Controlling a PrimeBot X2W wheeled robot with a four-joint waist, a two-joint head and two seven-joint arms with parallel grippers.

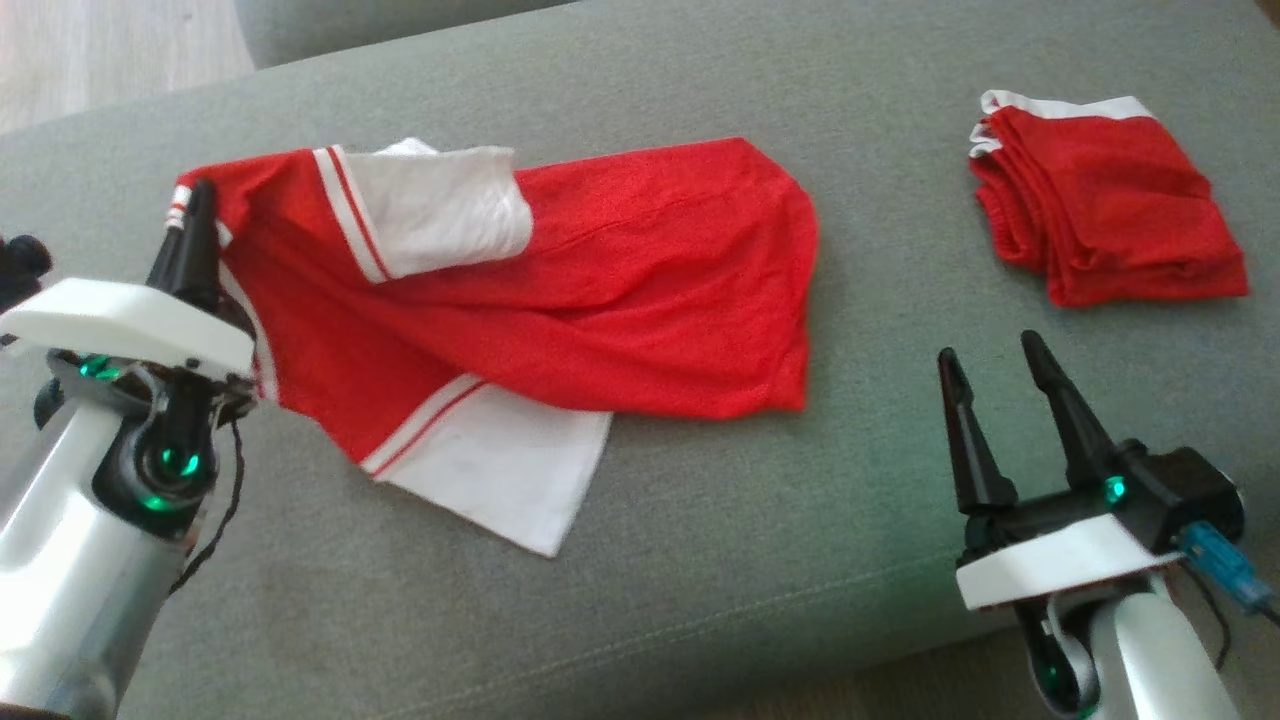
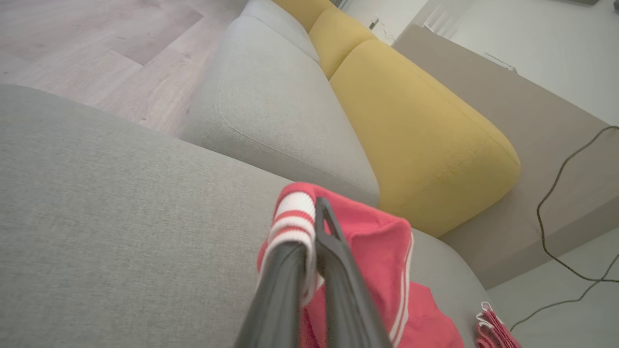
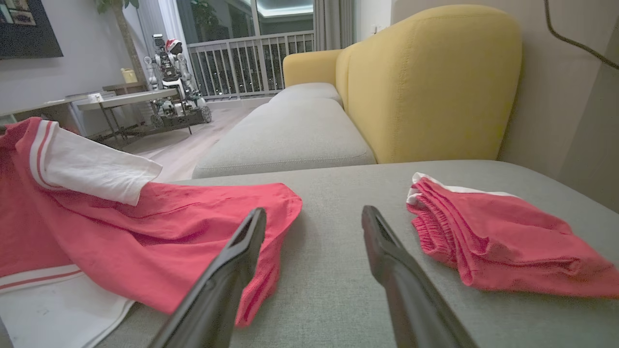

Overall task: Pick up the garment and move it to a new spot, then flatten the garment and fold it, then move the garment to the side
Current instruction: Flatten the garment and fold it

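Observation:
The garment (image 1: 620,290) is a red shirt with white sleeves and striped trim, spread across the grey cushion (image 1: 760,520), with one white sleeve folded over its top. My left gripper (image 1: 197,205) is shut on the garment's striped collar edge at its left end; the left wrist view shows the striped trim (image 2: 290,217) pinched between the two dark fingers. My right gripper (image 1: 985,360) stands open at the lower right, above the cushion, between the garment's hem (image 3: 271,232) and a folded red piece, touching neither.
A folded red piece of clothing with white trim (image 1: 1100,210) lies at the cushion's far right. A yellow sofa back (image 3: 430,77) and a second grey cushion (image 3: 290,135) lie beyond. Wooden floor (image 2: 111,53) borders the cushion's far edge. A cable (image 2: 556,217) hangs against the wall.

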